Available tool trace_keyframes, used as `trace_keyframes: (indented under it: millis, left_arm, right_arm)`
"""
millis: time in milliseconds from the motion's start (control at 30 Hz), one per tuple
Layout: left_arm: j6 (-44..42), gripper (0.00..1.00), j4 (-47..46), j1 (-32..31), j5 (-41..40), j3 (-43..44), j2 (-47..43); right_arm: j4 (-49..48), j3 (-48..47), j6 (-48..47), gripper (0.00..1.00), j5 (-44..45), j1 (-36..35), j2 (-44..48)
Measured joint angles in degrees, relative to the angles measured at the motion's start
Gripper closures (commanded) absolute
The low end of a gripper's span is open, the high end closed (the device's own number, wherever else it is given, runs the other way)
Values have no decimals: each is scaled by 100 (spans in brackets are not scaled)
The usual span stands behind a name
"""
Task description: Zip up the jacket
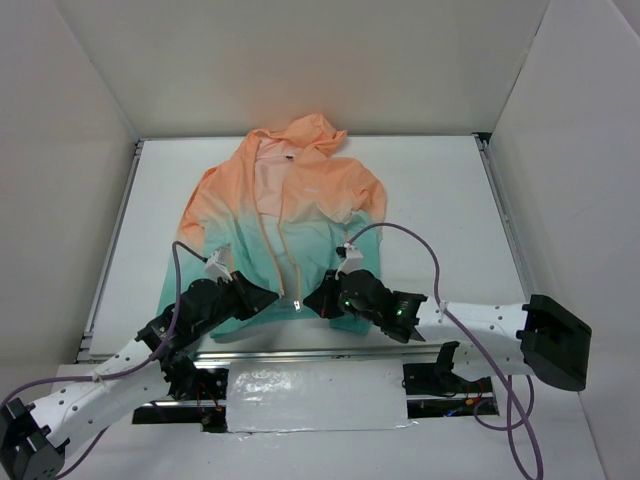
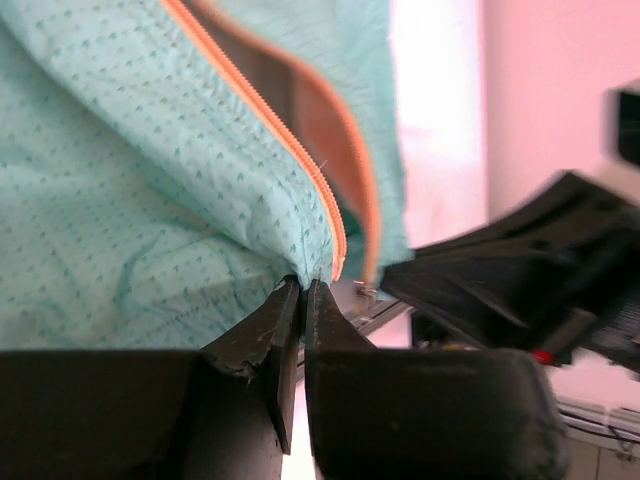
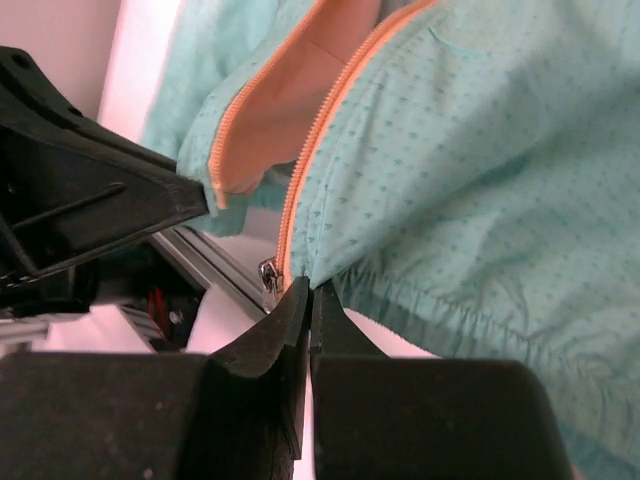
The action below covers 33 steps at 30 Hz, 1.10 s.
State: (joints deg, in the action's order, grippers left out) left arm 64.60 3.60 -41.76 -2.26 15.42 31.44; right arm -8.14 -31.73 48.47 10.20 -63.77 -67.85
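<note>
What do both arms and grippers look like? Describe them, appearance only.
The left arm and right arm are white tubes with black joint housings. A purple-grey cable loops off each. The left gripper and right gripper are black, with tapering wedge fingers. Green lights glow on the right wrist.
</note>
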Motion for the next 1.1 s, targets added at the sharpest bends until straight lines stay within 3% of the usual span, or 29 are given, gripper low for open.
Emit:
trace_keyframes:
  millis: [200, 467, 1100]
  left_arm:
    - [-138, 100, -940, 0, 15, 2, -17]
    - [-280, 100, -1502, 2, 26, 2, -208]
    - [-286, 100, -1919, 7, 157, -61, -66]
  right_arm:
    - [-1650, 984, 85, 100, -212, 221, 31]
    - [-2946, 1165, 162, 100, -205, 245, 247]
    - [-3578, 1349, 310, 100, -262, 444, 398]
